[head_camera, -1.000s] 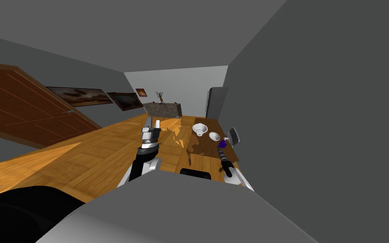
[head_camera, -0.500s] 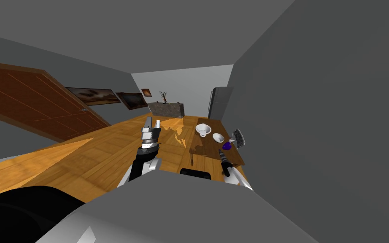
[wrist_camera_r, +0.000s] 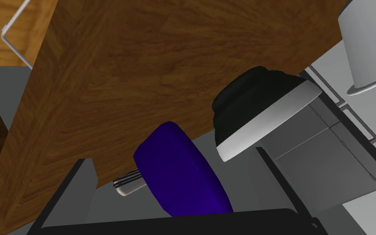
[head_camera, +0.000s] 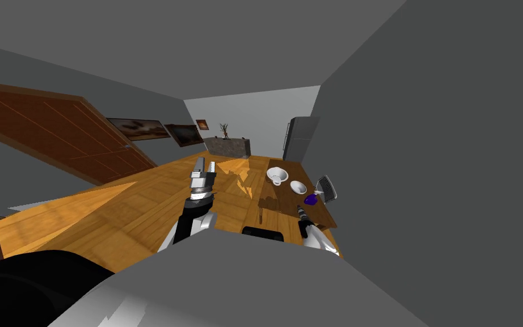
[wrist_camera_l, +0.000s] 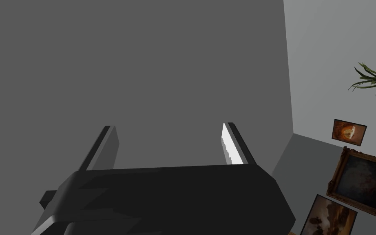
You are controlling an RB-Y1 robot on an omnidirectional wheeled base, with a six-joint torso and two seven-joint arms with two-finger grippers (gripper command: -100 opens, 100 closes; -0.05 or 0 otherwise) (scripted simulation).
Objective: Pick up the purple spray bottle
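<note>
The purple spray bottle [head_camera: 311, 199] rests on the dark wooden table [head_camera: 282, 198] near its right edge, in front of a chair's back [head_camera: 327, 188]. My right gripper [head_camera: 303, 209] reaches it from the near side. In the right wrist view the bottle [wrist_camera_r: 183, 175] sits deep between the open fingers [wrist_camera_r: 81, 179], with a gap on each side and its nozzle hidden. My left gripper [head_camera: 203, 168] is raised over the floor, open and empty [wrist_camera_l: 169, 126].
Two white bowls [head_camera: 276, 174] [head_camera: 298, 186] stand on the table beyond the bottle. A black rounded thing with a white rim [wrist_camera_r: 260, 110] lies close to the bottle. A grey wall [head_camera: 425, 170] runs along the table's right side. Wooden floor [head_camera: 141, 204] spreads to the left.
The whole head view has swung, so my body has turned. The table and bottle have slid right and lower in it, and the bottle now lies a little farther to the right of my right gripper's tip.
</note>
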